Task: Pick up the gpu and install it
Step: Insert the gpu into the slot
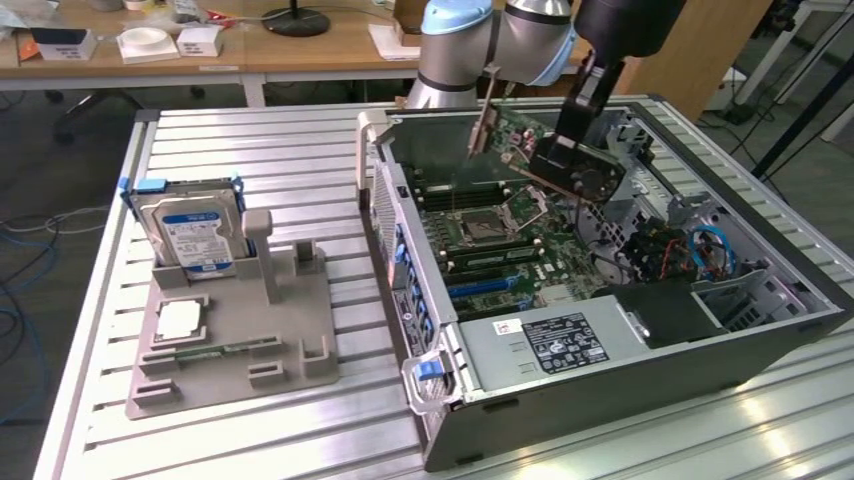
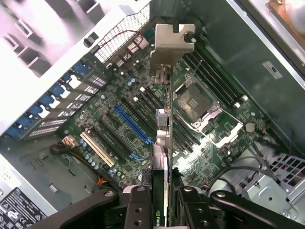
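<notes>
The gripper [image 2: 164, 206] was closed on the gpu [image 1: 518, 135], holding it edge-down in the air over the motherboard [image 2: 95, 119] inside the open PC case [image 1: 627, 395]. The card was judged light, stiff and fragile (grip the board edges, never the components). Its metal bracket [image 2: 171, 43] faced the perforated rear wall [image 2: 123, 36]; clearance lay mainly overhead.
</notes>
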`<state>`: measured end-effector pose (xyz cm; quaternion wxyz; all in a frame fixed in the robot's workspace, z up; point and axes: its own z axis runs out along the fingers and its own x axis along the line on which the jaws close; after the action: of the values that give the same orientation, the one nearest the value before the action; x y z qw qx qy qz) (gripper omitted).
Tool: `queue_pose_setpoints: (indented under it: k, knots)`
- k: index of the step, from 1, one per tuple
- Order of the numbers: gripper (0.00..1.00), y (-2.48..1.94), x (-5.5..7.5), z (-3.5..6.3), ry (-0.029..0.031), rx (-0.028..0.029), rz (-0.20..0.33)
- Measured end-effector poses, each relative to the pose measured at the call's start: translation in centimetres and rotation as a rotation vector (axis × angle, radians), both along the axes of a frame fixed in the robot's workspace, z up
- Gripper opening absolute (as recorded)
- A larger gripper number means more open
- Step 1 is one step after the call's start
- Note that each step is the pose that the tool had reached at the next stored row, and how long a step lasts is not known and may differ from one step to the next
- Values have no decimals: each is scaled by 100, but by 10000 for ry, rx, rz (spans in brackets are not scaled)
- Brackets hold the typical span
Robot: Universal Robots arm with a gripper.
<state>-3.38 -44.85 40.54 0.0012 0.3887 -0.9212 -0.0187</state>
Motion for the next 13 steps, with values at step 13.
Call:
queue_pose_setpoints:
  k: [13]
  knots:
    - [26,0,3,-3,0,1,1857]
